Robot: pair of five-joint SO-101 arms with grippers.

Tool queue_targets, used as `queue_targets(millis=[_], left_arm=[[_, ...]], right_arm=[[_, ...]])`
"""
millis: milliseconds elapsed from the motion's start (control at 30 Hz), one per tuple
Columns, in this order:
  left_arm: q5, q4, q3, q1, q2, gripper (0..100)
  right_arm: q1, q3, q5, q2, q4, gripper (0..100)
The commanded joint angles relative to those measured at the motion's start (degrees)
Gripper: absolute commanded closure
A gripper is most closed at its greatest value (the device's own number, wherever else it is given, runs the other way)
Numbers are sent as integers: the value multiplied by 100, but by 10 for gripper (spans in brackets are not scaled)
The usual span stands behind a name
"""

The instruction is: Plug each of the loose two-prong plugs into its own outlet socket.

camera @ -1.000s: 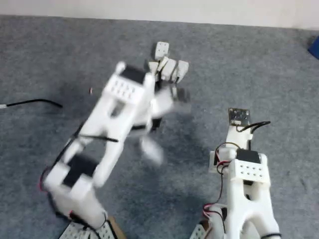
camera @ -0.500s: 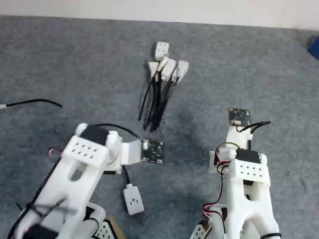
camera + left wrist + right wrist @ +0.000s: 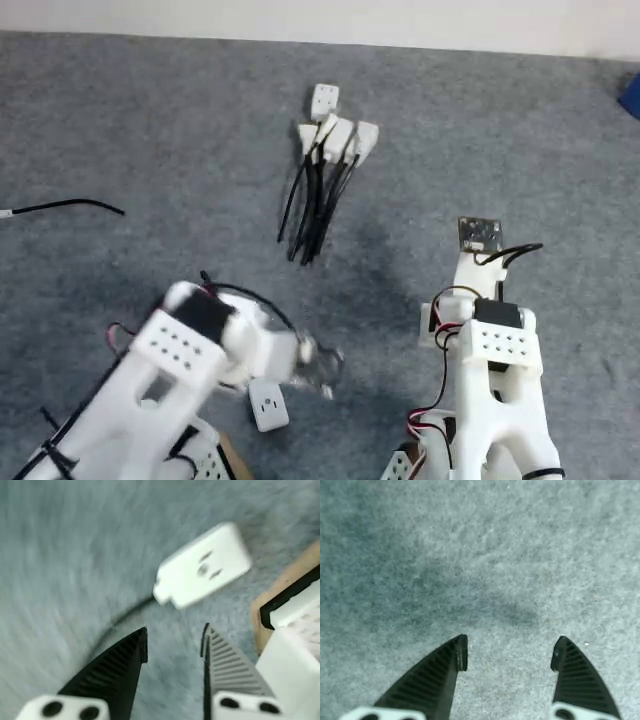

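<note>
A bundle of white two-prong plugs (image 3: 338, 138) with black cords (image 3: 315, 205) lies on the grey carpet at the far middle, with one separate white block (image 3: 324, 100) just beyond it. A white outlet socket (image 3: 267, 405) (image 3: 202, 572) on a black cord lies near the left arm's base. My left gripper (image 3: 175, 630) hangs open just short of that socket, nothing between its fingers; the high view shows it blurred (image 3: 318, 366). My right gripper (image 3: 510, 652) stands open over bare carpet, and its arm (image 3: 492, 345) sits at the near right.
A thin black cable (image 3: 62, 206) runs in from the left edge. A blue object (image 3: 632, 95) shows at the far right edge. A wooden base plate edge (image 3: 280, 605) lies close beside the socket. Open carpet lies between the two arms.
The left arm pulled back from the plug bundle to the near side, then turned its wrist down towards the socket by its base. The right arm has stayed still.
</note>
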Motion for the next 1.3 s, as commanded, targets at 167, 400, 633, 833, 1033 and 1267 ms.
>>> queue_targets(millis=[167, 400, 633, 833, 1033, 1267], left_arm=[[-273, -404, 189, 2176, -268, 747], [-580, -1512, 1385, 2255, -268, 748], [-598, -2031, 1763, 1736, -268, 751], [-1240, -2057, 1587, 1200, -268, 784], [-1626, -1653, 875, 796, -259, 789], [-1811, -1486, -66, 303, 374, 790]], right_arm=[[-66, -40, 79, 4, -40, 727], [-66, -48, 79, 4, -40, 727], [-66, -48, 79, 4, -40, 727], [-66, -48, 79, 4, -40, 727], [-66, -48, 79, 4, -40, 727], [-66, -48, 79, 4, -40, 727]])
